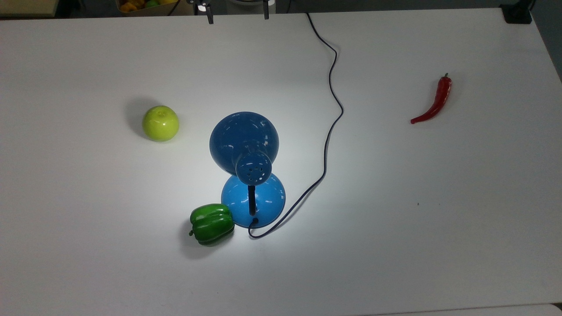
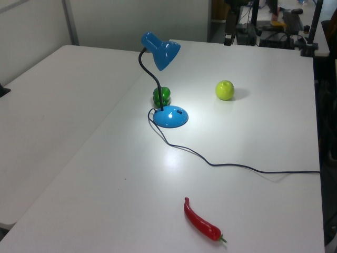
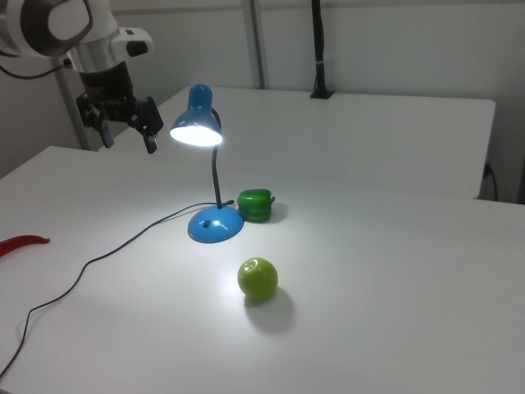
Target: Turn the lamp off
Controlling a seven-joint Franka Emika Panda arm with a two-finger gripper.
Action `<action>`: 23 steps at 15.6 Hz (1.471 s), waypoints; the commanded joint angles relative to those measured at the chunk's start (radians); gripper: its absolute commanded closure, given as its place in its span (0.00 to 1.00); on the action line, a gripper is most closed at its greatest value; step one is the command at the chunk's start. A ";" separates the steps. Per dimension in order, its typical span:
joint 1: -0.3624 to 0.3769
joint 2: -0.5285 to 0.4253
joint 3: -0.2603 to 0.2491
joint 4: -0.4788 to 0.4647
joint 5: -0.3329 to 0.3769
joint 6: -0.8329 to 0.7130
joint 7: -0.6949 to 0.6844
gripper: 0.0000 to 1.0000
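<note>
While the lamp (image 3: 205, 164) glows, its shade casting a bright pool on the white table (image 1: 439, 197), the task stands undone. Well apart from the lamp, raised over the table's far edge at the right view's left, the gripper (image 3: 127, 131) hangs released, fingers spread and holding nothing. Below and beyond it sits the lamp's round base (image 3: 216, 224), bearing a small dark switch. A green pepper (image 3: 256, 204) lies just beside the base; an apple (image 3: 257, 278) lies farther off. Approach and switch press remain.

The top view looked straight down on the white table (image 1: 395, 219); the left and right views faced it obliquely from opposite sides, sharing the lamp (image 2: 160, 52).
</note>
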 commanded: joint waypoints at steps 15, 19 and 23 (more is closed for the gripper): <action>-0.003 -0.010 0.005 -0.021 0.009 0.016 -0.032 0.00; -0.006 -0.005 0.005 -0.019 0.024 0.025 -0.077 0.58; -0.009 -0.005 0.005 -0.021 0.030 0.025 -0.078 0.84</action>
